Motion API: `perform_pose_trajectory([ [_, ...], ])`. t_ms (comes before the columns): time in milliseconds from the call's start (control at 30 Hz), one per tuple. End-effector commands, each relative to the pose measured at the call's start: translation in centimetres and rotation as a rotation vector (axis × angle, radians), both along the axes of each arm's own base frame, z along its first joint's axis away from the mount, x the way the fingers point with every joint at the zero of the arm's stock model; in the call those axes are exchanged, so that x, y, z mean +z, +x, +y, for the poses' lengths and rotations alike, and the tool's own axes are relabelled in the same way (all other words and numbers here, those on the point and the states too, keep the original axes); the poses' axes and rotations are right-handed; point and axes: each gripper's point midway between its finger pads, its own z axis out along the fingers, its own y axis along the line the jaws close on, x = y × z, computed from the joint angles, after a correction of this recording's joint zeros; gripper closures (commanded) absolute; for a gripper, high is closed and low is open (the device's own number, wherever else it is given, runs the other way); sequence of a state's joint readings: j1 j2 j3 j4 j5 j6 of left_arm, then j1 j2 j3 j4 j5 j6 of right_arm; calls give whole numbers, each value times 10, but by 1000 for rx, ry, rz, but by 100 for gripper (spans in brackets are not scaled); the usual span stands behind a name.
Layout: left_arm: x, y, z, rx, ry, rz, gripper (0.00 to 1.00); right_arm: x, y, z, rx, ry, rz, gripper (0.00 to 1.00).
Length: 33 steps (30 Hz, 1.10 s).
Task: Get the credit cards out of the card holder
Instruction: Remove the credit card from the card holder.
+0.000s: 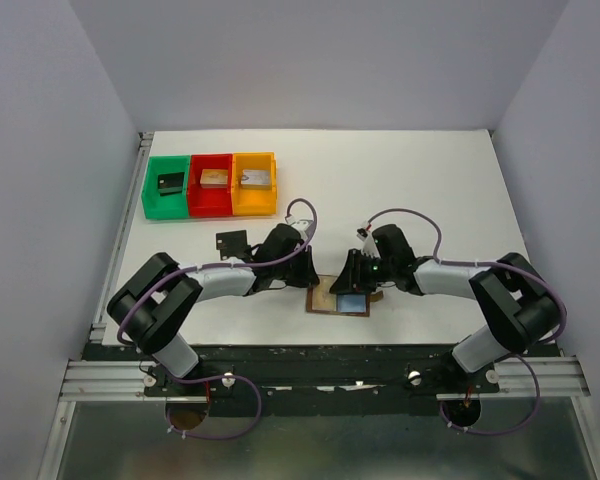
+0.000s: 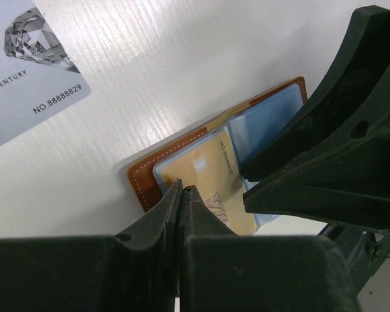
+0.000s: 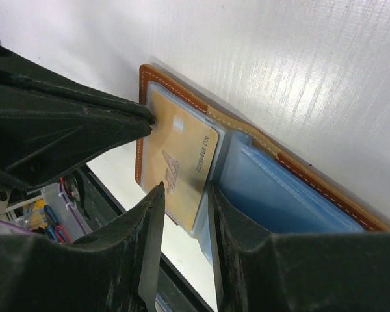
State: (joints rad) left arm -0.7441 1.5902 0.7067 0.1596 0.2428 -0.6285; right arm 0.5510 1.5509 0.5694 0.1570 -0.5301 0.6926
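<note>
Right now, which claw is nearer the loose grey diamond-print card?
Left. The left claw sits at the open brown leather wallet's edge nearest that card; the right claw is over the wallet, farther off.

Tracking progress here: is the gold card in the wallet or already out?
In. The gold card sits inside a clear sleeve of the spread-open wallet, with the plastic edge visible around it.
</note>
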Motion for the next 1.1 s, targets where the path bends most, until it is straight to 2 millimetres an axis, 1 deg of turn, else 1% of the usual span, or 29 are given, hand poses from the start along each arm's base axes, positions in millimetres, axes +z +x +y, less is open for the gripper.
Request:
perform_pose_trajectory([
  [0,-15,-7,4,-14,42,26,90,-7,-3,2,7,-2,13,59],
  [167,-21,-9,8,-3,67,36,93,-8,-2,3,9,1,14,59],
  [400,-25,-12,14,20,79,36,94,-10,-2,4,4,5,24,59],
  [700,-34,-17,18,23,96,54,94,-7,-2,11,18,51,36,59],
  [933,-34,-19,19,22,99,54,95,-9,-4,15,21,77,57,60],
  [1000,-35,-19,20,23,100,53,95,-8,-4,16,23,88,53,62],
  [1067,-34,-18,19,23,98,51,95,-7,-4,16,25,95,48,67],
])
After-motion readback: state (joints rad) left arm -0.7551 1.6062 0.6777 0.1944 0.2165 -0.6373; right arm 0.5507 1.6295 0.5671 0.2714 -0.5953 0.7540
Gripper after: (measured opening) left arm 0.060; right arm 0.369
